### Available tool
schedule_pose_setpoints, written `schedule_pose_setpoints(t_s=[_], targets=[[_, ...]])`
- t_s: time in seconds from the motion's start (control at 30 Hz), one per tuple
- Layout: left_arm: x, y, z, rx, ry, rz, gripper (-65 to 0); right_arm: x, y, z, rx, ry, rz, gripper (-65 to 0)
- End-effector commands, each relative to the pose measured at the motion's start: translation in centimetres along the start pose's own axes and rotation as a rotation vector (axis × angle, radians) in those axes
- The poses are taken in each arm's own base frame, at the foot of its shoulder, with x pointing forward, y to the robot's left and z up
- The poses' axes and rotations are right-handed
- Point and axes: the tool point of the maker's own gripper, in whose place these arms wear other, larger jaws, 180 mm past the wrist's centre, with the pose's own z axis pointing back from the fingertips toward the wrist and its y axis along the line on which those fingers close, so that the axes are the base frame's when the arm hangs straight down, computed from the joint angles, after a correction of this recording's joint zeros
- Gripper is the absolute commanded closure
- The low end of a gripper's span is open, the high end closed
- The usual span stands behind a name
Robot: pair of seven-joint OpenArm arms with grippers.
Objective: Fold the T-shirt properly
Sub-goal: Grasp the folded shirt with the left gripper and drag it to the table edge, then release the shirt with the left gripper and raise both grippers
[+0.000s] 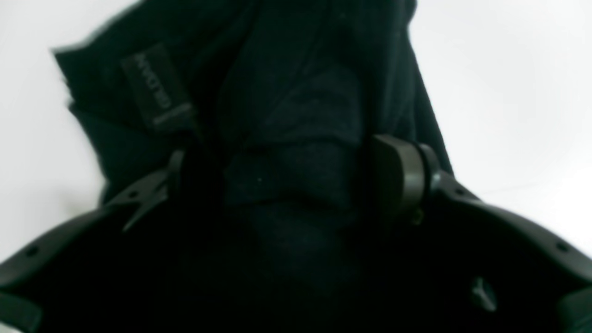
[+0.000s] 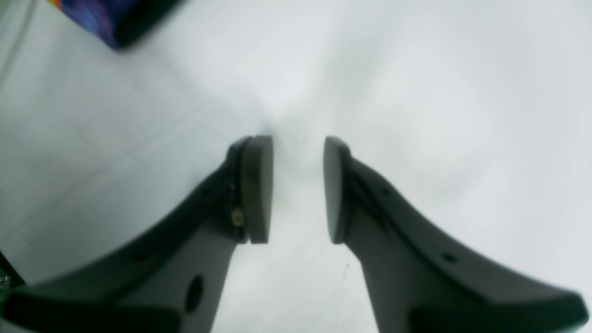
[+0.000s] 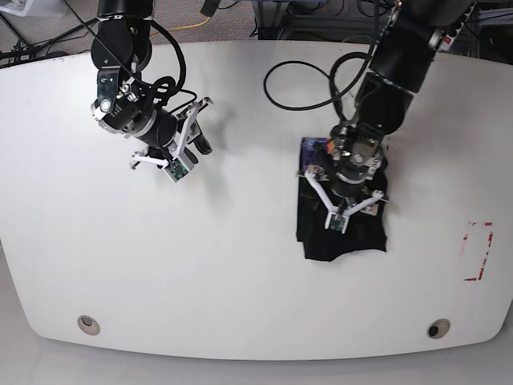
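Note:
The black T-shirt [image 3: 353,239] lies folded into a small bundle right of the table's middle, with a purplish-blue print patch [image 3: 314,147] showing at its far edge. My left gripper [image 3: 346,194] is pressed down onto it. In the left wrist view its fingers stand wide apart, and bunched black cloth [image 1: 286,115] with a sewn label [image 1: 157,88] fills the space between them at the left gripper [image 1: 282,152]. My right gripper [image 2: 298,189] hovers open over bare white table with nothing between its pads. It sits far to the left as the right gripper [image 3: 199,143]. A corner of the T-shirt [image 2: 106,18] shows far off.
The white table [image 3: 240,265] stretches wide around both arms. A red-outlined rectangle [image 3: 478,251] is marked near the right edge. Black cables [image 3: 304,88] loop over the table's far side by the left arm. Two round fittings [image 3: 88,324] sit near the front edge.

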Motion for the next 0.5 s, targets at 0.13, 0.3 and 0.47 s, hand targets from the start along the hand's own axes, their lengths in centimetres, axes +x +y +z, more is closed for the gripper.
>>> schedule_pose_setpoints(t_s=[0.13,0.3,0.47], targets=[[-7.0,9.3,2.7,0.027,0.172,0.001,-44.0,1.4,-0.3,0.5,-0.009,-0.047,0.017,-17.3],[-8.7,14.5,4.9,0.019,0.158,0.02,-44.0,1.4,-0.3,0.5,-0.009,-0.047,0.018,-17.3],[-10.5,19.6,7.4,0.053,0.144,0.057,-44.0,1.4,-0.3,0.5,-0.007,-0.046,0.018,-17.3]])
